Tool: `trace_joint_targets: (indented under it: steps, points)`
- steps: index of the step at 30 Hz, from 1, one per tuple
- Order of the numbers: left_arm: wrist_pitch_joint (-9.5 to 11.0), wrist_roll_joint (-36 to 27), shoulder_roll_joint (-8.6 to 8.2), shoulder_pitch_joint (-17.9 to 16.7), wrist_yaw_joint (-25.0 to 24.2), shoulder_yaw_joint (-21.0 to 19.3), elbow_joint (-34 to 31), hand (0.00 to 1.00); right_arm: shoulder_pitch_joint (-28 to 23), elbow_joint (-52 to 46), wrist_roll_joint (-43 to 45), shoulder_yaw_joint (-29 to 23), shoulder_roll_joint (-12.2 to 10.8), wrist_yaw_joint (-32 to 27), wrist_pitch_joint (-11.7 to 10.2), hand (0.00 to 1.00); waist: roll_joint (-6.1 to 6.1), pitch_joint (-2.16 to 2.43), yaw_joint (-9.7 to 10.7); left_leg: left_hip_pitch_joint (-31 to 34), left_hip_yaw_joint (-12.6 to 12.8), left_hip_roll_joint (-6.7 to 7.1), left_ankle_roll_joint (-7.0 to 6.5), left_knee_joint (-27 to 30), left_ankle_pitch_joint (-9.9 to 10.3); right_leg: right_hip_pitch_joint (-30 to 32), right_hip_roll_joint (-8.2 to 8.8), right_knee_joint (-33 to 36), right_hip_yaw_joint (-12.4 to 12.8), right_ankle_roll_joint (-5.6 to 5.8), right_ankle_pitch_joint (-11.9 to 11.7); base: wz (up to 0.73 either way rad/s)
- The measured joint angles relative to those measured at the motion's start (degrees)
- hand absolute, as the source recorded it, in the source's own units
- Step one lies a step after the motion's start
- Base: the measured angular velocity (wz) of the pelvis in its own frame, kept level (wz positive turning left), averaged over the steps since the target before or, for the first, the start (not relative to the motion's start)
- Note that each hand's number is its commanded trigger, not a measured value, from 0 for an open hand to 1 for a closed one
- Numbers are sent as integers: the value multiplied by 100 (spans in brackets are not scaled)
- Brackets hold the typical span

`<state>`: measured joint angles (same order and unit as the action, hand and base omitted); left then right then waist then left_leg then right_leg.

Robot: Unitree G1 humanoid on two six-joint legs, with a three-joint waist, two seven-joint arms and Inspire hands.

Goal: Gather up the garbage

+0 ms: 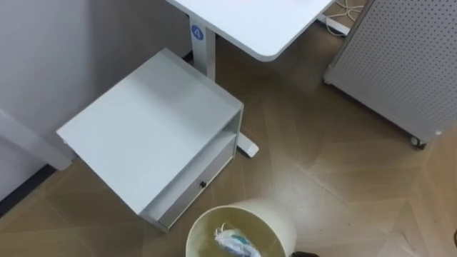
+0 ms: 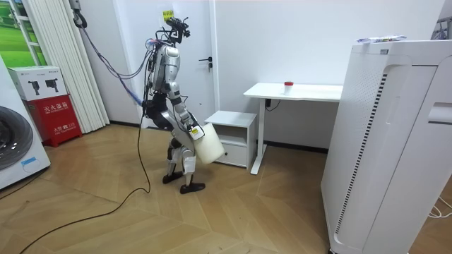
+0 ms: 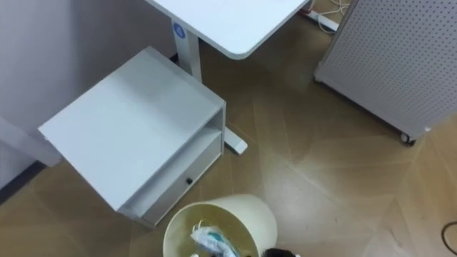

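Desk [image 1: 250, 21]: white, beside the cabinet.
Cabinet [image 1: 150, 121]: white, low, just ahead of the standing robot.
Bin [image 1: 275, 221]: cream, off the floor, long axis tilted, mouth up toward the robot's head.
Right hand [image 2: 193, 132]: against the bin's upper side; holding the bin.
Garbage [image 1: 232, 241]: crumpled, white and blue, inside the bin.
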<state>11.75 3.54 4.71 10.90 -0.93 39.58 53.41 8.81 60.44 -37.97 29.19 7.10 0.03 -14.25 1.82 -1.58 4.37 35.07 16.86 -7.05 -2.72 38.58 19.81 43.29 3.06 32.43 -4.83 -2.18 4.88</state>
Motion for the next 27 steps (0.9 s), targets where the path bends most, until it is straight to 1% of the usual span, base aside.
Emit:
trace_joint_targets:
  steps: [3, 5, 7, 8, 9, 11, 12, 13, 14, 15, 16, 17, 19, 22, 25, 26, 27]
  points:
    - [20, 96, 107, -74, 0, -61, -119, 0, -60, 0, -44, -25, 45, 106, -3, 100, -10, -2, -13, -125, 3, 3, 7, -112, -31, -145, -9, -153, -25, 8, -48, 0]
    - [51, 116, 232, -146, -34, -137, -272, 0, -96, 7, -68, -125, 93, 221, 6, 100, -28, -12, -17, -265, 5, 4, 11, -199, -45, -290, -23, -245, -45, 11, -61, 0]
    - [112, 122, 334, -215, -36, -183, -383, 0, -114, 81, -49, -189, 134, 321, 6, 100, -45, -20, -3, -488, 5, 38, 33, -350, -62, -492, -13, -319, -70, 18, -62, 0]
    - [134, 193, 438, -255, -46, -268, -541, 0, -142, 85, -30, -300, 179, 389, 3, 100, -65, -27, -6, -595, 7, 62, 37, -431, -68, -577, -9, -371, -60, 29, -54, 0]
    - [202, 288, 500, -268, -50, -384, -645, 0, -165, 90, -21, -403, 233, 458, 1, 100, -97, -43, -5, -699, 5, 82, 38, -503, -74, -671, -2, -383, -64, 43, -46, 0]
    - [262, 392, 543, -310, -58, -579, -685, 0, -223, 144, -23, -487, 289, 545, 1, 100, -128, -51, 2, -927, 9, 104, 47, -637, -83, -874, 0, -452, -80, 61, -24, 0]
    - [263, 512, 562, -353, -57, -702, -709, 0, -257, 220, -13, -588, 292, 604, 1, 100, -121, -53, 7, -1123, 6, 152, 72, -782, -103, -1023, 18, -483, -100, 69, 9, 0]
    - [263, 584, 568, -386, -66, -762, -746, 0, -285, 240, -2, -632, 310, 627, 2, 100, -120, -53, 8, -1223, 3, 182, 76, -855, -111, -1092, 42, -483, -119, 76, 45, 4]
    - [261, 744, 613, -495, -78, -857, -955, 0, -341, 249, 28, -719, 364, 683, 1, 100, -129, -50, 15, -1396, 5, 214, 81, -966, -117, -1232, 56, -502, -176, 83, 99, 7]
    - [268, 865, 685, -633, -95, -923, -1296, 0, -397, 235, 89, -835, 394, 710, -1, 100, -136, -47, 18, -1530, -9, 235, 93, -1071, -123, -1348, 54, -586, -217, 93, 131, 7]
    - [276, 899, 713, -689, -99, -953, -1440, 0, -427, 229, 153, -891, 402, 712, 0, 100, -136, -46, 17, -1606, -19, 241, 101, -1138, -136, -1423, 54, -612, -238, 96, 135, 10]
    - [287, 986, 755, -777, -106, -1022, -1665, 0, -522, 174, 257, -1019, 417, 726, 1, 100, -151, -36, 24, -1743, -58, 236, 114, -1235, -146, -1588, 47, -691, -318, 98, 144, 10]
    - [314, 987, 807, -855, -108, -1043, -1936, 0, -628, 134, 259, -1109, 445, 772, -2, 100, -157, -34, 26, -1978, -83, 240, 134, -1339, -157, -1821, 41, -779, -386, 108, 184, 10]
    - [339, 977, 926, -919, -103, -1097, -2351, 0, -721, 128, 338, -1209, 540, 896, -3, 100, -161, -27, 26, -2284, -82, 242, 142, -1410, -161, -2091, 44, -774, -412, 134, 309, 1]
    - [347, 964, 983, -998, -83, -1391, -2639, 0, -789, 26, 482, -1322, 589, 917, 0, 100, -167, -23, 17, -2554, -105, 229, 142, -1412, -161, -2352, 63, -781, -609, 93, 373, -15]
    - [351, 926, 997, -1134, -75, -1563, -2824, 0, -926, -146, 550, -1357, 640, 922, 1, 100, -171, -21, 19, -2701, -131, 219, 142, -1421, -161, -2488, 49, -787, -646, 76, 395, -19]
    - [367, 760, 1012, -1281, -69, -1711, -3005, 0, -1100, -355, 625, -1444, 678, 934, 1, 100, -194, -4, 11, -2845, -131, 189, 144, -1424, -160, -2642, -1, -849, -637, 66, 403, -21]
